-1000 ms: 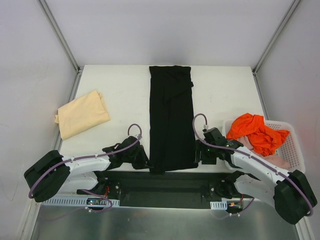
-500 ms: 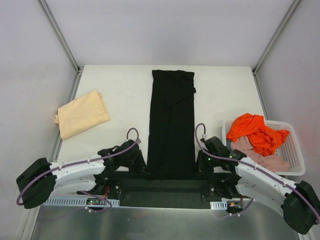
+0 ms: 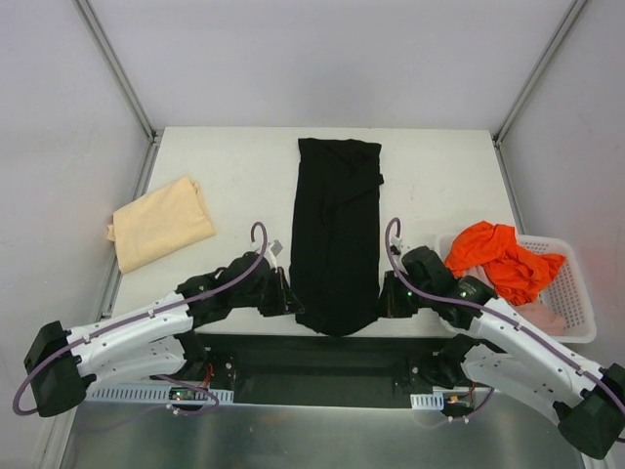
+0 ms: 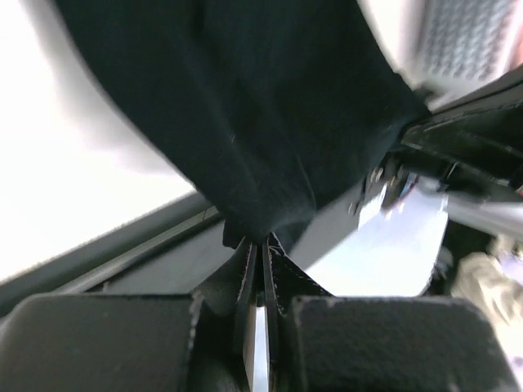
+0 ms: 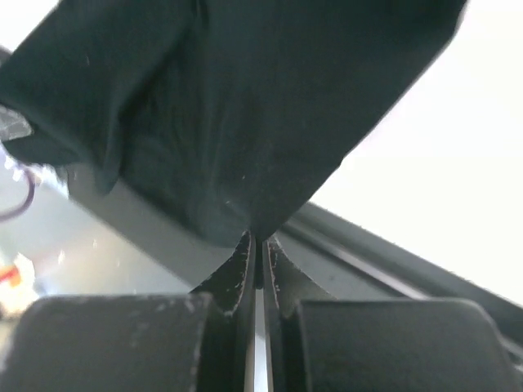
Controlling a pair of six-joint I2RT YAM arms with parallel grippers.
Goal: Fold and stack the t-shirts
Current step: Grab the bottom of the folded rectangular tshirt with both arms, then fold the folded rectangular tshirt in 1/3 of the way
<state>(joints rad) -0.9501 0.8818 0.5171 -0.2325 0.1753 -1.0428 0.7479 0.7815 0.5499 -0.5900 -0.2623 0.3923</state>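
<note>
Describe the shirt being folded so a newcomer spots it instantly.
On the white table, look down the centre, where a long narrow strip runs front to back. That is the black t-shirt, its near corners pinched by the left gripper and right gripper; the tan shirt lies at left, the orange shirt in the basket.

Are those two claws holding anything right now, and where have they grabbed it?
Yes, both pinch the black t-shirt at its near edge: the left gripper on the left corner, the right gripper on the right corner.
</note>
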